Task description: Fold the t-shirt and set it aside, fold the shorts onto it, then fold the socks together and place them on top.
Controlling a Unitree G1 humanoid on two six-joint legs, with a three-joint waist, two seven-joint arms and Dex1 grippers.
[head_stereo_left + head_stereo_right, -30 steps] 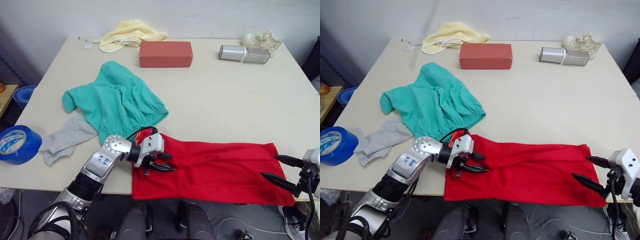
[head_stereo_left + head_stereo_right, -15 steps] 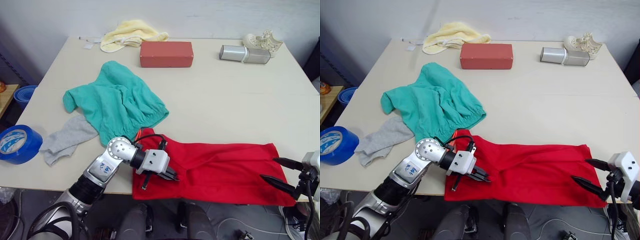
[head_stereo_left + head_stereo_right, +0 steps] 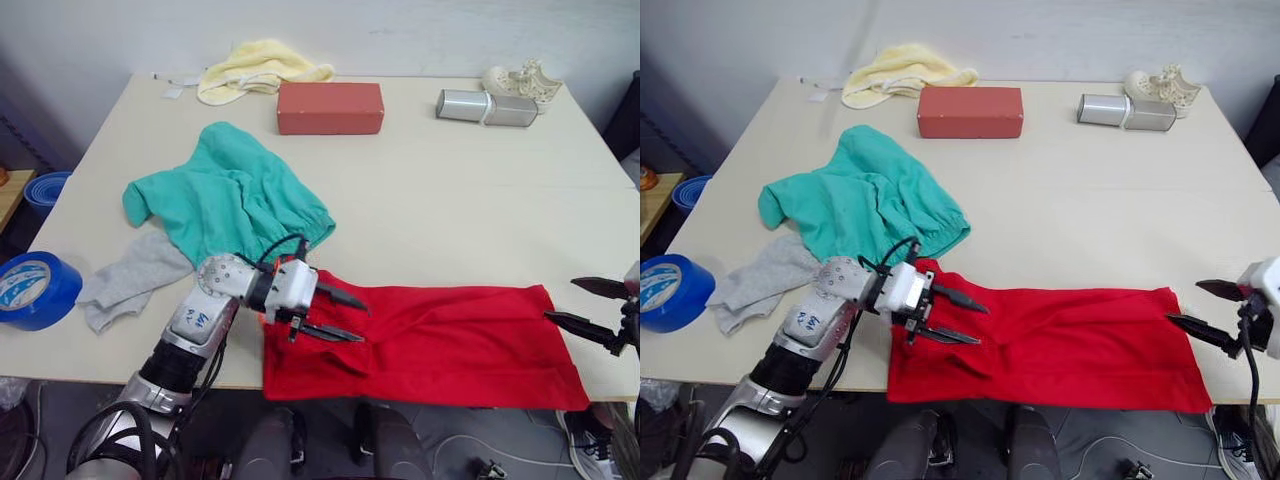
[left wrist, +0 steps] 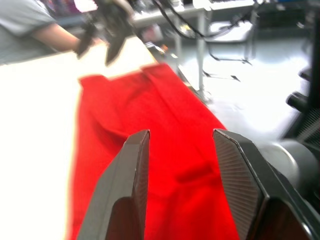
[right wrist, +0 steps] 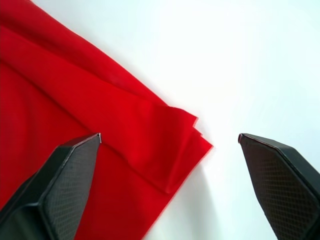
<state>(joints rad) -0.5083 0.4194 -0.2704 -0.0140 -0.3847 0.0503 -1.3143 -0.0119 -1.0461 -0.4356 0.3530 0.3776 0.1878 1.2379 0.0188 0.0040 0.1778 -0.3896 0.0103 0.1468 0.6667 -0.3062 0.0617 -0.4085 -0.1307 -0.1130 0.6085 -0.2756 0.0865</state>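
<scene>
Lying folded lengthwise into a long band along the near edge of the table, the t-shirt stretches between the robot's two arms. The left gripper hovers over the shirt's left end, its two black fingers spread apart with nothing between them. At the far right, the right gripper sits just off the shirt's right end, fingers wide apart and empty; from the right wrist camera, the layered corner of the red cloth lies between the spread fingers. The shorts lie crumpled behind the left gripper, just beyond the shirt's left end. The socks rest beside the shorts, near a roll of blue tape. Along the far edge sit a yellow cloth, a red block and a silver can.
</scene>
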